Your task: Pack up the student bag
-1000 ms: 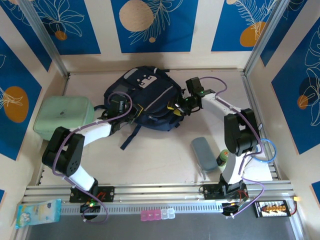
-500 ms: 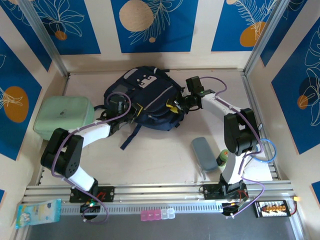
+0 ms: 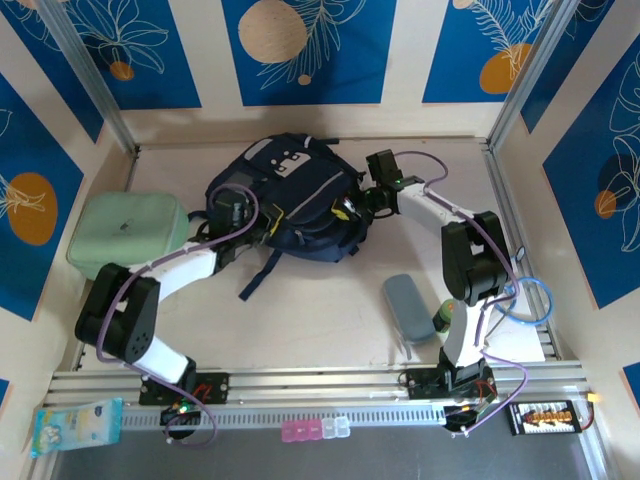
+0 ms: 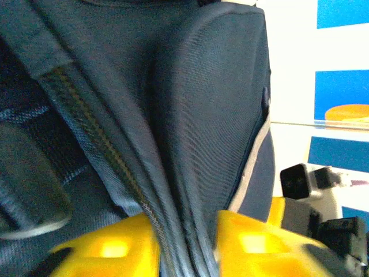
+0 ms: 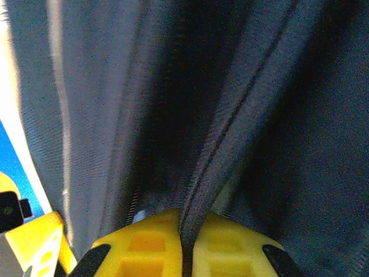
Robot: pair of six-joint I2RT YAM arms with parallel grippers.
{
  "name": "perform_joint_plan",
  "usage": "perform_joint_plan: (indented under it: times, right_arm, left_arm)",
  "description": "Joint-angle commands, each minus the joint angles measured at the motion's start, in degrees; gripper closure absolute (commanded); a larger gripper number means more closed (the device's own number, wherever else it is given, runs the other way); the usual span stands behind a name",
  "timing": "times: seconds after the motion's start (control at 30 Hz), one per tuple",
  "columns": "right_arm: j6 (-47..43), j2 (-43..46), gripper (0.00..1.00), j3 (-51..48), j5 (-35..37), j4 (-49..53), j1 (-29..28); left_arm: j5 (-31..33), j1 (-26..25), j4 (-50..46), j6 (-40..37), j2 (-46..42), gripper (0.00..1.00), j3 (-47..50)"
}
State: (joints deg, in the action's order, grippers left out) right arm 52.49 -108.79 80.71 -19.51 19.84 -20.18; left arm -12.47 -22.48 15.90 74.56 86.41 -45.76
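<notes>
At the far middle of the worktop [image 3: 320, 300] lies the student bag [image 3: 300, 185]. The left gripper [image 4: 187, 245] has fingers parted around a fabric fold, and the right gripper [image 5: 185, 231] has fingers [image 4: 115, 248] pinching a fabric fold by the zip. Opening step, I judge; next, the 2 should pull apart to spread the mouth.

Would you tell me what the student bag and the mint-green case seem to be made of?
The student bag looks like matte navy woven synthetic fabric: a fine ribbed weave shows in the left wrist view. The mint-green case looks smooth and matte with rounded corners, perhaps a fabric-covered shell; too far to tell.
</notes>
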Motion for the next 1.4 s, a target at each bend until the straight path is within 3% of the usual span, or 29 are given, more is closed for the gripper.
perform_joint_plan:
  times: [0.0, 0.1, 0.17, 0.37, 0.73, 1.0, 1.13, 1.3, 1.37]
  right_arm:
    - [-4.08, 5.80, 0.97, 2.90, -0.99, -3.08, -1.27]
    - [-5.95, 7.96, 0.97, 3.96, -2.15, -2.84, -1.99]
    - [-6.93, 8.51, 0.97, 5.25, -2.46, -2.22, -2.25]
    - [-7.59, 6.80, 0.97, 8.57, -4.11, -1.20, -2.62]
    - [-6.79, 6.79, 0.98, 8.88, -4.91, -1.27, -2.76]
    - [-5.40, 8.27, 0.98, 6.55, -6.69, -2.16, -2.55]
    - [-5.35, 9.83, 0.97, 3.66, -5.87, -1.19, -1.65]
    - [-6.89, 11.83, 0.92, -1.02, -0.45, 2.54, 2.13]
    - [-7.49, 12.69, 0.81, -1.41, 2.13, 5.35, 3.50]
  left_arm:
    - [0.93, 1.25, -2.79, -4.97, -3.80, 0.56, 1.88]
    - [2.19, 1.25, -5.86, -7.17, -5.55, 0.47, 3.40]
    - [2.48, 1.30, -5.37, -6.96, -6.75, 0.46, 4.85]
    - [1.71, 1.12, -0.37, -3.15, -7.37, 0.49, 6.99]
    - [0.95, 0.71, 14.86, 5.63, -0.14, 0.56, 7.65]
    - [4.55, 0.35, 16.66, 7.03, 2.00, 0.74, 5.42]
    - [6.13, 0.34, 18.18, 7.77, 2.18, 0.98, 5.00]
    - [4.59, 0.21, 18.20, 8.23, 1.36, 1.00, 3.57]
    - [3.98, 0.16, 18.16, 9.20, 0.57, 1.00, 3.41]
